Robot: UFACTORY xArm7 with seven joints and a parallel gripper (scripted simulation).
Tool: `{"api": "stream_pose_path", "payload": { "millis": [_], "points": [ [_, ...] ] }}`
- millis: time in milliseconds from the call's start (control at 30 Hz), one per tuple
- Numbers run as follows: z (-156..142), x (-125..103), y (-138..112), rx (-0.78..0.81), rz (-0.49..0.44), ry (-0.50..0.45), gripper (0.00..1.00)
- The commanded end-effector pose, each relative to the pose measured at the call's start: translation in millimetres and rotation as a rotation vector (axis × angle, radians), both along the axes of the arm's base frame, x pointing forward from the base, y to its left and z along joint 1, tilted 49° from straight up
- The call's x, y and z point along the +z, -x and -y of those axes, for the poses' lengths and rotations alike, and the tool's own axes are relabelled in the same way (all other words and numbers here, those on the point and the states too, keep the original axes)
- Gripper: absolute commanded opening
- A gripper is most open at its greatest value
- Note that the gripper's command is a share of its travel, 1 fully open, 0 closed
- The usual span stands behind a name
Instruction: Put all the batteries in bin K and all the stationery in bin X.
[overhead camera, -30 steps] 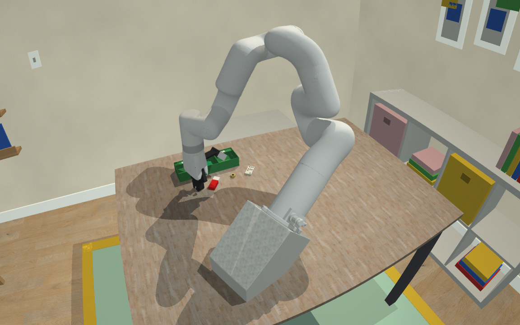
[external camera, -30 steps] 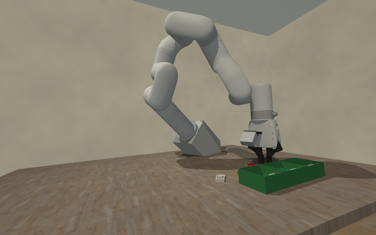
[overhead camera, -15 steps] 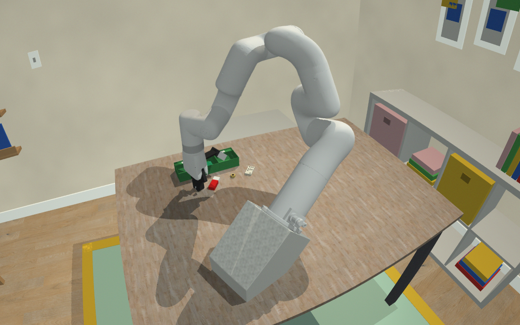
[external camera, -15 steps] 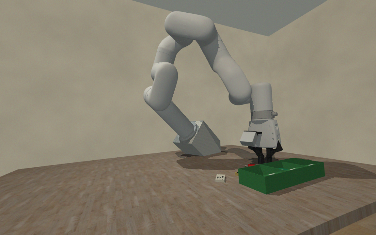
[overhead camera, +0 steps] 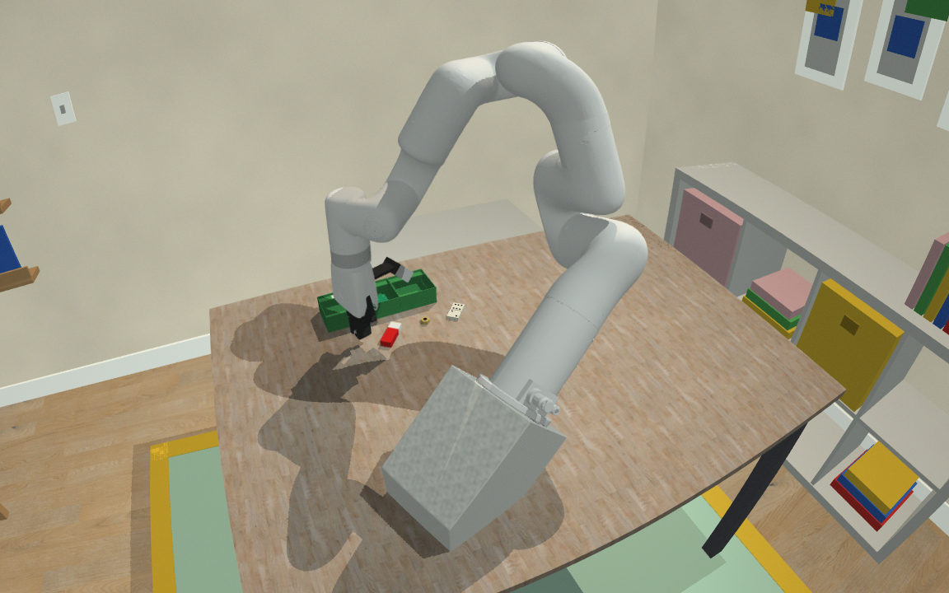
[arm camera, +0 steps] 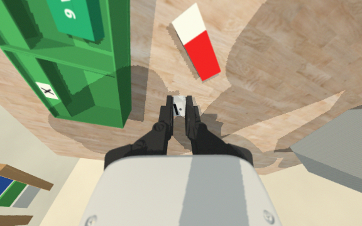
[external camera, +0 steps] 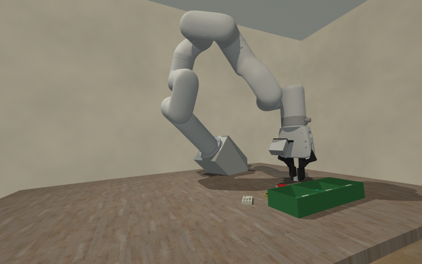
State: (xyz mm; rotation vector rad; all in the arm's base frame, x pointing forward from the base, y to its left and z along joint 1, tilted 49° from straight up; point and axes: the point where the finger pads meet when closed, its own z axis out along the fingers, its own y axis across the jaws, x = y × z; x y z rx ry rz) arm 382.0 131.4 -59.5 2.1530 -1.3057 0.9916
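My gripper (arm camera: pixel 179 104) is shut on a small silver pencil sharpener (arm camera: pixel 178 105) with a black slot and holds it just above the table. It is next to the long green bin tray (arm camera: pixel 74 59), near the end compartment labelled X (arm camera: pixel 46 90). A teal block with a white numeral (arm camera: pixel 75 17) lies in the neighbouring compartment. A red and white eraser (arm camera: pixel 197 42) lies flat on the table just beyond the fingers. In the top view the gripper (overhead camera: pixel 362 329) hangs between the bin tray (overhead camera: pixel 378 293) and the eraser (overhead camera: pixel 389 333).
A small yellow ring-shaped thing (overhead camera: pixel 424 319) and a white domino with black dots (overhead camera: pixel 455 310) lie on the table right of the eraser. The domino also shows in the exterior view (external camera: pixel 247 200), left of the bin tray (external camera: pixel 315 195). The arm's grey base (overhead camera: pixel 463 457) stands at the near side.
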Motion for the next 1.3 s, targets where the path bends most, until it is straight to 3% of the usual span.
{"api": "stream_pose_path", "payload": {
  "millis": [0,233,833,967,1100,1267],
  "points": [
    [-9.2,8.0,3.8,0.002,0.001,-0.002,0.00],
    [-24.9,23.2,12.1,0.002,0.001,-0.002,0.00],
    [-24.5,23.0,12.0,0.002,0.001,-0.002,0.00],
    [-33.2,25.2,-8.6,0.002,0.001,-0.002,0.00],
    [-35.6,25.8,-14.1,-0.030,0.035,-0.019,0.00],
    [-47.3,28.8,-41.7,-0.151,0.160,-0.086,0.00]
  ]
}}
